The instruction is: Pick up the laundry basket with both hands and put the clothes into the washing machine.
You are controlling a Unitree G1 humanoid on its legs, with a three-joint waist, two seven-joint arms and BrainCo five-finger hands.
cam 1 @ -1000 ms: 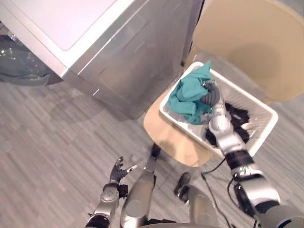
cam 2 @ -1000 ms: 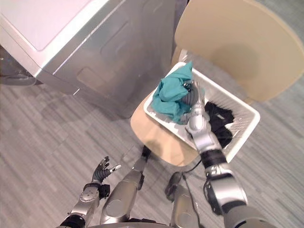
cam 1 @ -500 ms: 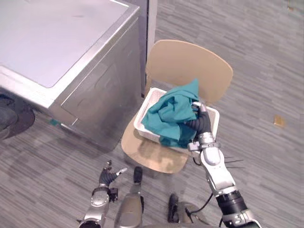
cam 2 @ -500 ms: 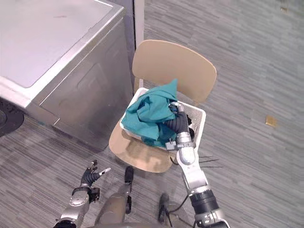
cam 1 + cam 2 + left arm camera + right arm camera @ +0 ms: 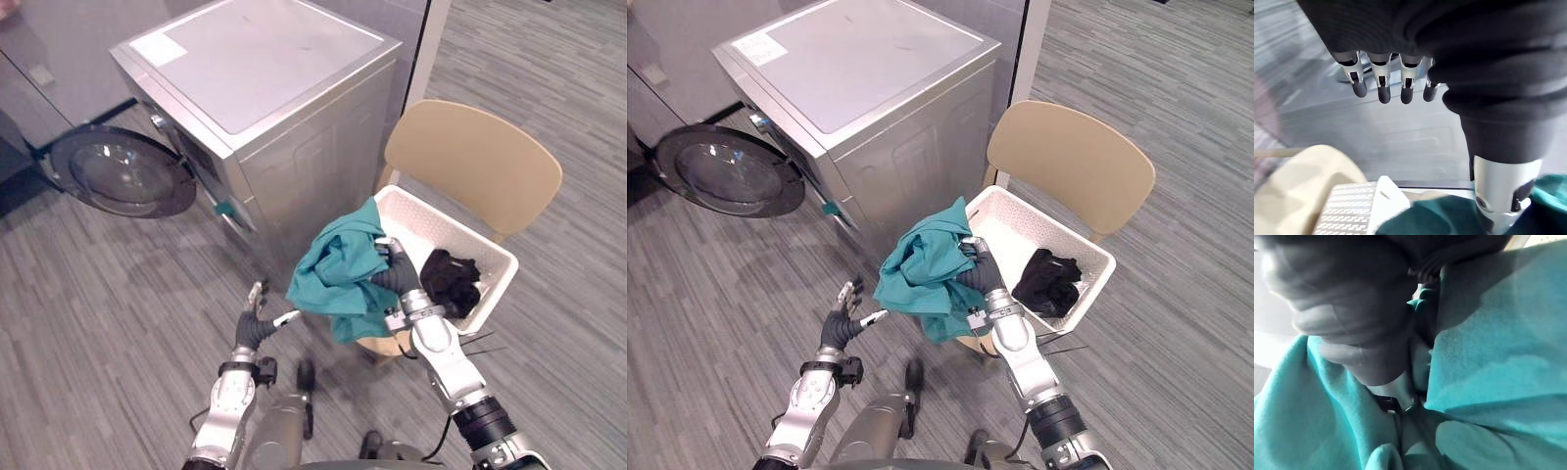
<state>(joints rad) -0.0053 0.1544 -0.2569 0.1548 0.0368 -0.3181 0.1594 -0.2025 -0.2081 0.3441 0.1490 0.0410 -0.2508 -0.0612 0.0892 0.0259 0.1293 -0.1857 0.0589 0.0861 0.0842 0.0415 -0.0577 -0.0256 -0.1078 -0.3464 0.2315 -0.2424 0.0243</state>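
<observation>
Holding a teal cloth tight, the right hand is in the middle of the frame with its fingers curled into the folds. In the right wrist view the cloth is bunched all round the hand. The cloth hangs down in the air, just left of the white laundry basket. The basket sits on a tan chair at the right of the frame, and some black clothes lie inside it. The left hand is at the lower middle, left of the cloth, with loose fingers and nothing in it. The grey washing machine stands in the upper left, and its round door is swung open at the far left. The floor is grey.
</observation>
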